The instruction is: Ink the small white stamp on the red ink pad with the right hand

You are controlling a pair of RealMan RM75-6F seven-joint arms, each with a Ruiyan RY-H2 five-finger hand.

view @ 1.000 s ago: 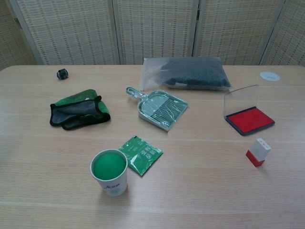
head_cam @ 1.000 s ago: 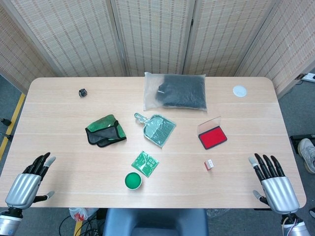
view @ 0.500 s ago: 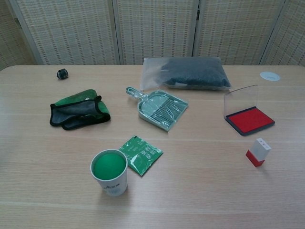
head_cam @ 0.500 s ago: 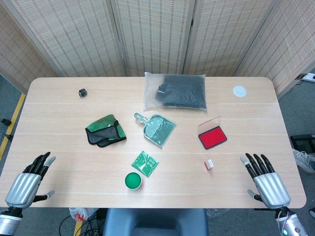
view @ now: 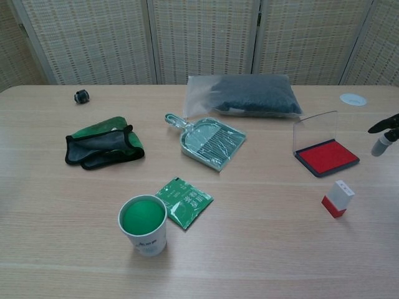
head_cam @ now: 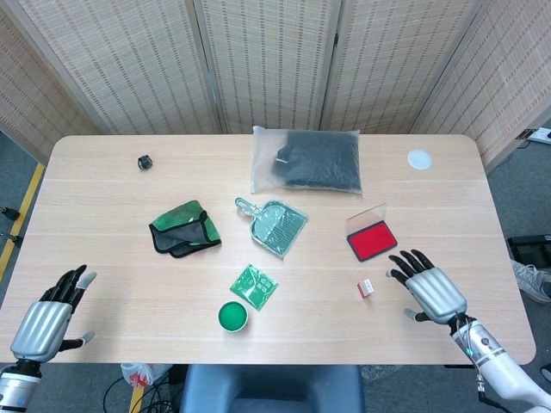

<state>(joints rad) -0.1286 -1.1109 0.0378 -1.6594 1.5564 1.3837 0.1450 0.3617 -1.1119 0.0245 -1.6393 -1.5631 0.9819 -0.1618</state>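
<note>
Right hand [head_cam: 428,295] spread, seemingly empty; left hand [head_cam: 43,320] open, low.

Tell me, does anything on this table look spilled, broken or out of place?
Nothing stands out. The ink pad sits open with its lid up, the stamp stands upright nearby, and the green cup is upright with nothing spilled.

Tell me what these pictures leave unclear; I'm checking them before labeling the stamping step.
- Right robot hand: the chest view's right edge cuts off all but some fingertips.
- Left robot hand: absent from the chest view.
- Small white stamp: its printing face is hidden underneath in both views.
- Green packet: print too small to read.
- Bag: cloudy plastic obscures its dark contents.
</note>
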